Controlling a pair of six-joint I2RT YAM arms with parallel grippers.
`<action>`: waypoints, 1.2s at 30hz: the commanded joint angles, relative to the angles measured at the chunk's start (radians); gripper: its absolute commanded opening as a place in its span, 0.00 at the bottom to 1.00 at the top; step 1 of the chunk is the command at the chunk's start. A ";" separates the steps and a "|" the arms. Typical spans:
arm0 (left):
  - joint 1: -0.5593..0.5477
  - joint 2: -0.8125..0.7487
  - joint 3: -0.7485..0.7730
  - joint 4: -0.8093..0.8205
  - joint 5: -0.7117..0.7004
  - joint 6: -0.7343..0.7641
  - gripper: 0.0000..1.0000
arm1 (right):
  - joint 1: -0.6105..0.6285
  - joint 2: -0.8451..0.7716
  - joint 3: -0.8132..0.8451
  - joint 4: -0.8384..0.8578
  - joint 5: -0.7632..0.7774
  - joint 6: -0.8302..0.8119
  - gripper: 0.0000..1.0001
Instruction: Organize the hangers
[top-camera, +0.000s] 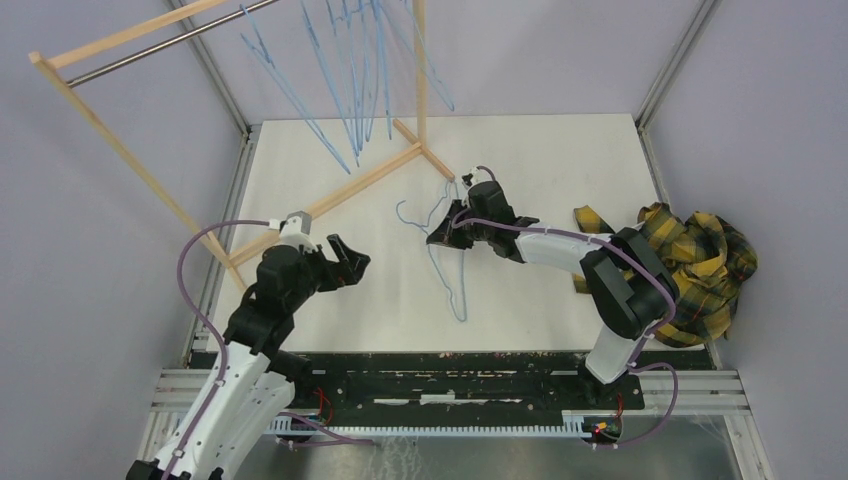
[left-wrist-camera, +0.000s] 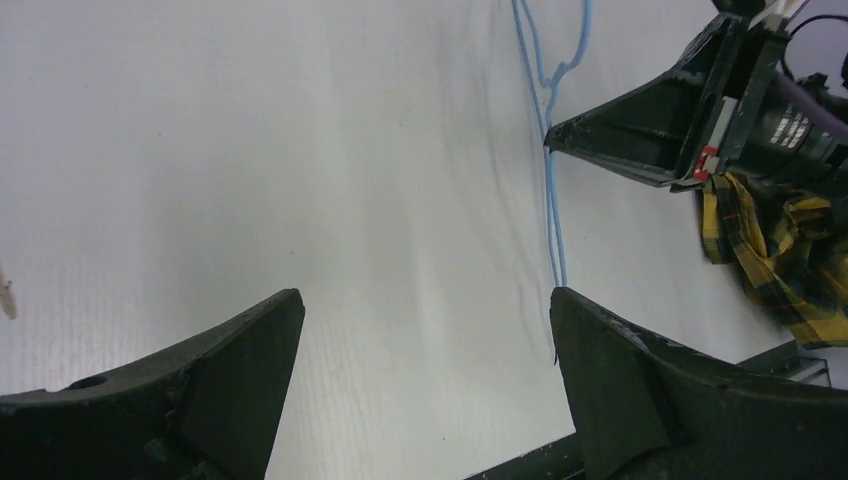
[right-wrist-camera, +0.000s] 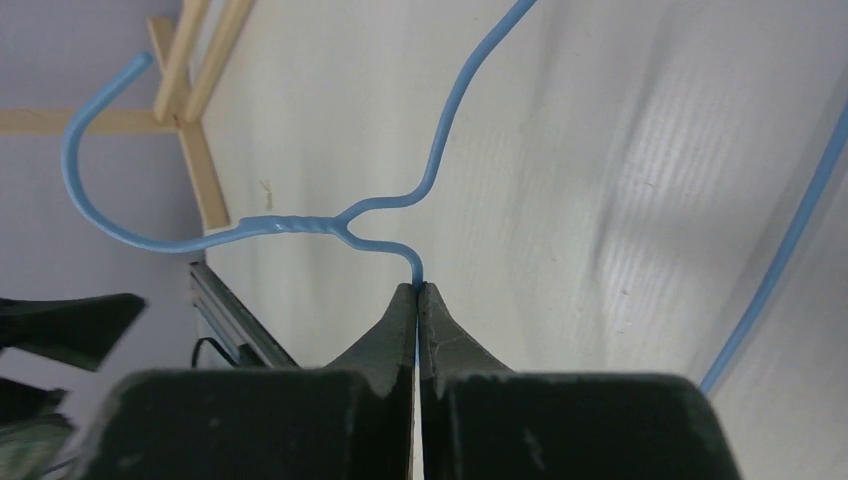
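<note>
One light-blue wire hanger (top-camera: 455, 290) is held up above the white table, its hook (right-wrist-camera: 90, 190) pointing toward the rack. My right gripper (top-camera: 437, 236) is shut on this hanger's wire just beside the twisted neck (right-wrist-camera: 300, 225); the wire runs in between the closed tips (right-wrist-camera: 417, 290). In the left wrist view the same hanger (left-wrist-camera: 552, 200) runs away from me, with the right gripper (left-wrist-camera: 552, 140) pinching it. My left gripper (top-camera: 350, 262) hovers to the left of the hanger, open (left-wrist-camera: 425, 295) with only bare table between its fingers. Several more hangers (top-camera: 350, 70) hang from the rod at the back.
A wooden rack (top-camera: 130, 160) with a metal rod (top-camera: 150, 50) stands at the back left; its foot (top-camera: 400, 160) reaches onto the table. A yellow plaid cloth (top-camera: 700, 260) is heaped at the right edge, also seen in the left wrist view (left-wrist-camera: 770, 250).
</note>
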 joint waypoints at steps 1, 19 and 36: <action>-0.020 0.003 -0.086 0.218 0.069 -0.095 0.99 | 0.000 0.018 0.005 0.221 -0.059 0.185 0.01; -0.382 0.326 -0.077 0.454 -0.220 -0.117 0.99 | 0.068 0.104 0.219 0.249 -0.018 0.311 0.01; -0.592 0.645 0.002 0.514 -0.694 -0.137 0.99 | 0.087 0.014 0.151 0.313 -0.130 0.439 0.01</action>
